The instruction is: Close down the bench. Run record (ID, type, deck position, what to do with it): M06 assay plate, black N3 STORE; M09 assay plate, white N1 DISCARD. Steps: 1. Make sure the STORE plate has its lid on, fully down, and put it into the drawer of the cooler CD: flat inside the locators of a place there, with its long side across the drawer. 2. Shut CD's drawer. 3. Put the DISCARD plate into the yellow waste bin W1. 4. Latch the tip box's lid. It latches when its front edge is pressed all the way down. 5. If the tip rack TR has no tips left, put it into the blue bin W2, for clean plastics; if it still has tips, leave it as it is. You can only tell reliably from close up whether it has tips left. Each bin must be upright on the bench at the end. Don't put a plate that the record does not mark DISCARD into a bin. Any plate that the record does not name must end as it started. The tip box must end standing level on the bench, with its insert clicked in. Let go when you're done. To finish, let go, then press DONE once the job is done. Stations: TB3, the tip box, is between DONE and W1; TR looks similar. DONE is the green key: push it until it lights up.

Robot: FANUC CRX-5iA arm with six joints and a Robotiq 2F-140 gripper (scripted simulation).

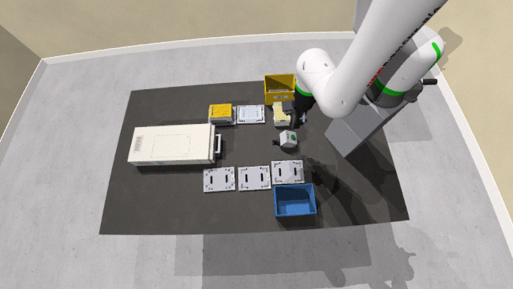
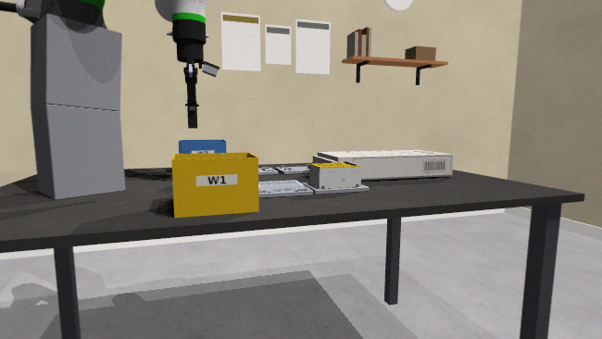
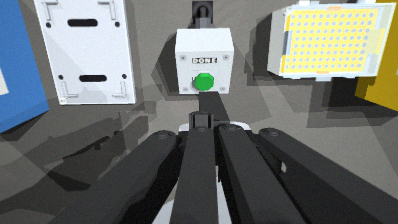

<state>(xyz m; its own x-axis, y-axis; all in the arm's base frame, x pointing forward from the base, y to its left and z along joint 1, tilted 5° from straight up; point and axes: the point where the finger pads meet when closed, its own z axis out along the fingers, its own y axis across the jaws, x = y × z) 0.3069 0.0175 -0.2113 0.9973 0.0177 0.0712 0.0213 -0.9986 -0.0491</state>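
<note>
From the top view, the arm reaches between the yellow waste bin (image 1: 279, 88) and the DONE key (image 1: 293, 136). The exterior view shows the hand (image 2: 193, 121) high above the surface (image 2: 417, 194), fingers pressed together, holding nothing. In the wrist view the key sits dead ahead, likely lined up for a push.

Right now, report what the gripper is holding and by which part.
Nothing. The gripper is shut with empty fingers, hanging above the bench near the DONE key.

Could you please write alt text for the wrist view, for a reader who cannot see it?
The shut, empty gripper points toward the white DONE box, its green key unlit just ahead. A tip box showing yellow tips lies right; a white deck plate and blue bin left.
</note>
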